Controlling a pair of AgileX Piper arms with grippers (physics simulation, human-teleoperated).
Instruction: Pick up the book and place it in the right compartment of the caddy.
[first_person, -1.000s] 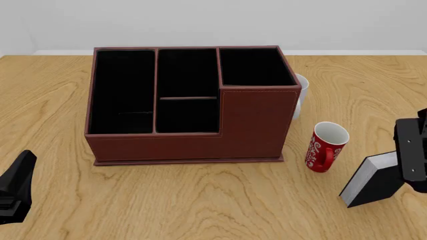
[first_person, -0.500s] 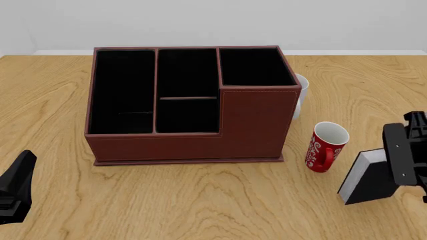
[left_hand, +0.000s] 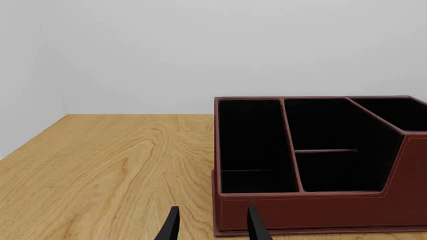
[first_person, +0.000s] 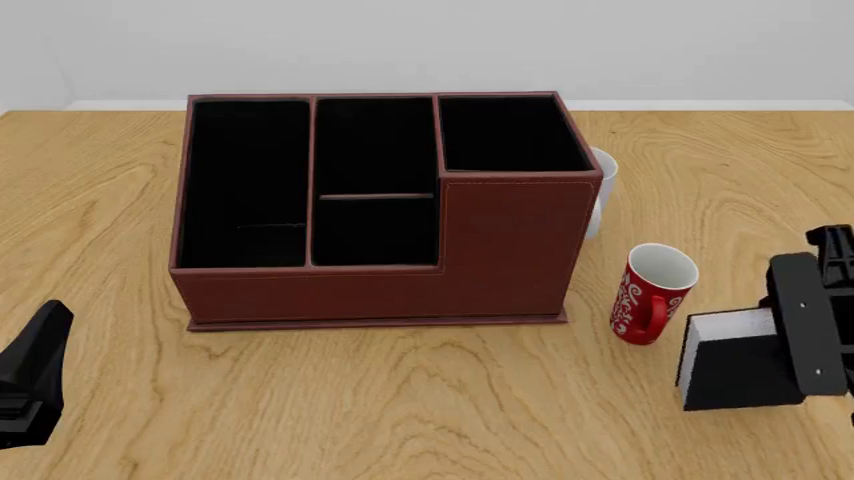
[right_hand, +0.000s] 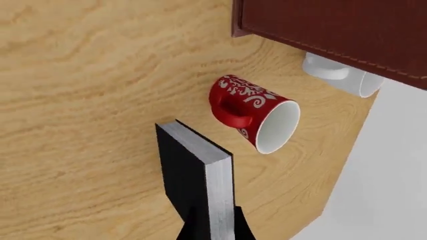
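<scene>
The right gripper (first_person: 801, 335) has its fingers (right_hand: 193, 227) clenched on the book (first_person: 738, 360), pinching the slab across its thickness near one end so that the white page edges face up and the rest of the book juts out beyond the fingertips, toward the red mug (first_person: 654, 293). Held by the covers this way, it probably can be turned and dropped edge-first into a cell. Whether it hangs clear of the surface (first_person: 400, 400) or grazes it cannot be told. The caddy (first_person: 380, 270) stands well away from these fingers, past the mug, with a white cup (right_hand: 337, 75) tucked against its side; the right compartment (first_person: 510, 135) lies behind its tall front wall, so the book will need height first. The left gripper (left_hand: 210, 227) hovers near the caddy's other end, its fingers released, grasping nothing.
</scene>
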